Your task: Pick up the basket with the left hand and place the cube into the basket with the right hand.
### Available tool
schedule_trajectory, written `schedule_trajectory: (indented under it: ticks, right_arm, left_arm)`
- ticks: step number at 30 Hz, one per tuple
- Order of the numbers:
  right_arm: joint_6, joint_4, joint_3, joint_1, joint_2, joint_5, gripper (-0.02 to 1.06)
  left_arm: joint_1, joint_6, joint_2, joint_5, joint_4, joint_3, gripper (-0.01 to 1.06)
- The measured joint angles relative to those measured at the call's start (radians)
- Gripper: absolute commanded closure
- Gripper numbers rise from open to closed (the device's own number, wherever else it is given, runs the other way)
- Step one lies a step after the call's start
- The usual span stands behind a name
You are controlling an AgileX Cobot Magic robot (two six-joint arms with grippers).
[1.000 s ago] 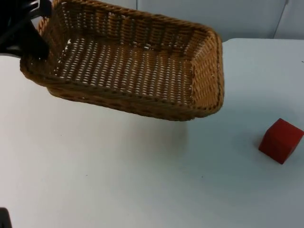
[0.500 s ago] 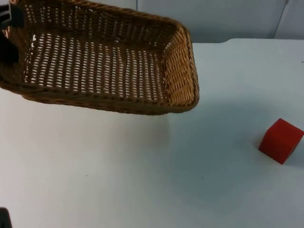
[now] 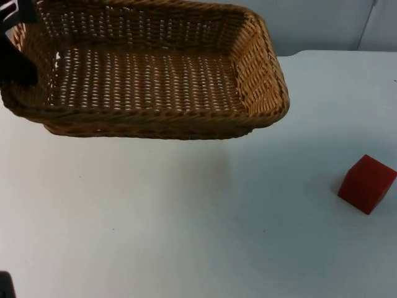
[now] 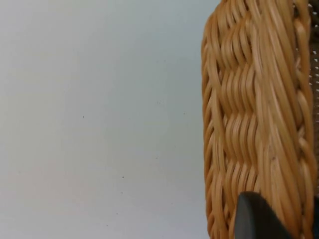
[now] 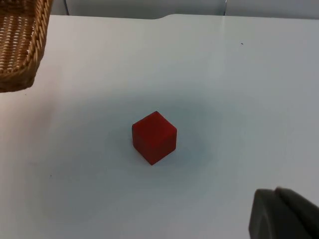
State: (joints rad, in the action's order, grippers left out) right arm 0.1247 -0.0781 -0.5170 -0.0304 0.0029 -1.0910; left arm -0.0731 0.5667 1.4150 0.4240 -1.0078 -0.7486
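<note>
Jaws of the left gripper [image 3: 17, 59] are clamping the basket [image 3: 149, 81], now swinging back right and levelling; the right gripper's [image 5: 284, 216] state is unclear as it waits above the untouched cube [image 5: 154, 137].

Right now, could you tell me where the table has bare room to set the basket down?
The widest free patch is the white table in front of the lifted wicker basket, stretching toward the red cube. Bare table also rings the cube. The far left is crowded: the left gripper holds the basket's rim there.
</note>
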Motion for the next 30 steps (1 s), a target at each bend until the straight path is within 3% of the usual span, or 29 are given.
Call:
schedule_trajectory:
  ticks: [6,16,30]
  right_arm:
    - [0.000,0.000,0.000,0.000,0.000,0.000,1.03]
    - [0.000,0.000,0.000,0.000,0.000,0.000,1.03]
    - [0.000,0.000,0.000,0.000,0.000,0.000,1.03]
  left_arm:
    - [0.000,-0.031,0.000,0.009,0.004,0.005,1.05]
    - [0.000,-0.070,0.002,0.092,0.020,0.005,1.05]
    - [0.000,-0.170,0.002,0.152,0.174,0.005,1.05]
